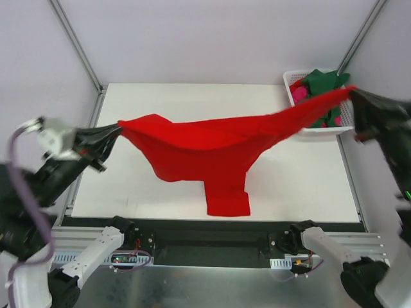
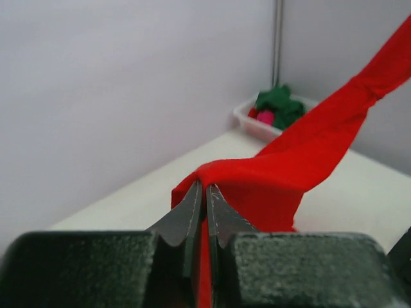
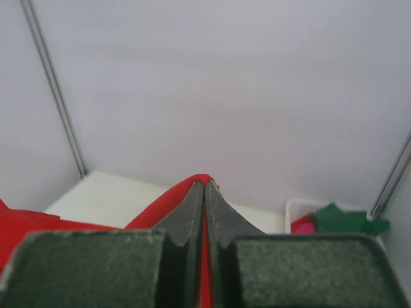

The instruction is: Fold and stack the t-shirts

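Observation:
The red t-shirt hangs stretched in the air between both grippers, above the white table; its lower part hangs clear of the table. My left gripper is shut on its left corner; the left wrist view shows the cloth pinched between my closed fingers. My right gripper is shut on its right corner, high by the basket; the cloth shows in the right wrist view. The dark green t-shirt and the magenta-pink t-shirt lie in the basket.
The white slotted basket stands at the table's back right corner, also visible in the left wrist view and the right wrist view. Grey walls and metal frame posts surround the table.

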### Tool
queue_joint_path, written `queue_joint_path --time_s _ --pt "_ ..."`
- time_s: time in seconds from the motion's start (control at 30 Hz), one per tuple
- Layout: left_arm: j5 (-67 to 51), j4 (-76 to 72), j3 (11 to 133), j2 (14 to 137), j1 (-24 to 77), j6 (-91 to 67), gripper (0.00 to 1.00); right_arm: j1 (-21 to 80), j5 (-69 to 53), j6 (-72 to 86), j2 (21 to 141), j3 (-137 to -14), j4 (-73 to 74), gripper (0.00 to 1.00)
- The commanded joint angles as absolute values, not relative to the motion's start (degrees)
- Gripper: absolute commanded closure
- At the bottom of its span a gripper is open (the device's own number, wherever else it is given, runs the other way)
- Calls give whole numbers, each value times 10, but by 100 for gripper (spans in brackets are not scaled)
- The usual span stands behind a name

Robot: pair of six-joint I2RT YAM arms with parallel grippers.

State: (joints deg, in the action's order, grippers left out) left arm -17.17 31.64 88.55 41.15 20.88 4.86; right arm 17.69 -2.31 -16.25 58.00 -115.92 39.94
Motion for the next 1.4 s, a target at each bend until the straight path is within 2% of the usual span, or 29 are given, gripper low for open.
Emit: queue_joint_path --time_s 0.0,0.23,0.33,0.63,0.83,0.93,1.1,1.37 --pt "-246 305 956 340 205 -21 100 175 -39 -139 471 -1172 359 99" --pt "-300 302 1053 308 205 -37 100 175 -56 -138 423 -1197 326 99" --pt "-263 300 1058 320 205 -5 100 175 -48 -141 431 -1178 288 99" --pt "-155 227 878 458 206 125 100 175 50 -177 559 -1074 231 99" --pt "-128 91 649 554 206 126 100 175 63 -159 615 -879 157 99" --pt "-111 27 576 607 205 116 100 175 65 -134 638 -775 106 99" --pt "-44 -18 555 739 202 105 100 175 70 -109 741 -713 66 99" --pt "-38 -46 589 863 151 104 100 176 82 -105 838 -756 53 98"
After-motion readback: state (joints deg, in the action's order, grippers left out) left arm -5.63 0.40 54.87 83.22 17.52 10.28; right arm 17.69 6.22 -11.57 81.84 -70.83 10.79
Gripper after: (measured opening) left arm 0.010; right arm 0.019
